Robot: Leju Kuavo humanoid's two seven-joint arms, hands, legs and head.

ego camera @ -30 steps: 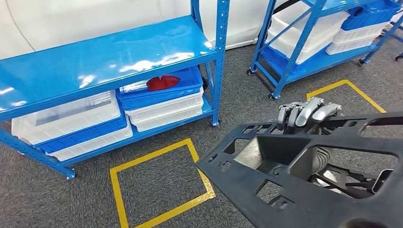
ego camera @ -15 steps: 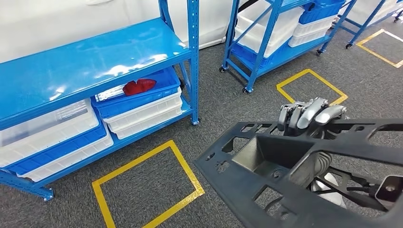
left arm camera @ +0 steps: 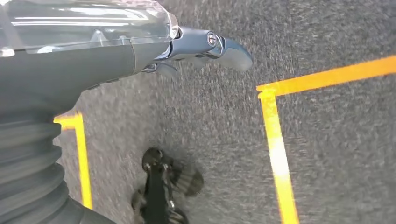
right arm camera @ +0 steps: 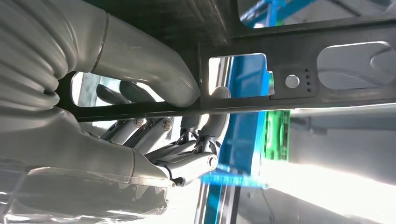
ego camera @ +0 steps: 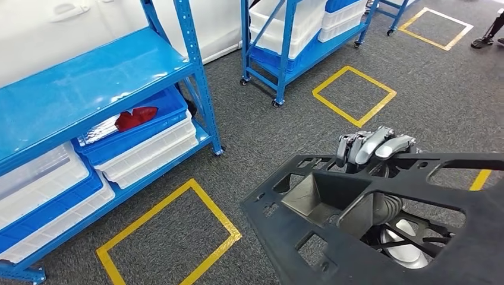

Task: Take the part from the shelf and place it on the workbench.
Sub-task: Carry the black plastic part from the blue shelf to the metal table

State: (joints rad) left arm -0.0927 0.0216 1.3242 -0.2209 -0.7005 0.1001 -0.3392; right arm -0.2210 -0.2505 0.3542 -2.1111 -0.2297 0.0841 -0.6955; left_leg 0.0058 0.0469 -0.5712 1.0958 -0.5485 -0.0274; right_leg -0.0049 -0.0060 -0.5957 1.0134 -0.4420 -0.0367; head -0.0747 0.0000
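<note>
The black perforated panel part point(ego camera: 380, 219) was off the blue shelf point(ego camera: 89, 83), grasped by the right hand point(ego camera: 371, 148) over the carpet. Left hand point(left arm camera: 205, 44) state: indeterminate. Placement on the workbench remained.

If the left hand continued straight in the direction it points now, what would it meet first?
Probably only the floor. In the left wrist view the left hand holds nothing and points down over grey carpet, near a yellow tape line. Nothing stands between them, though depth is hard to judge.
</note>
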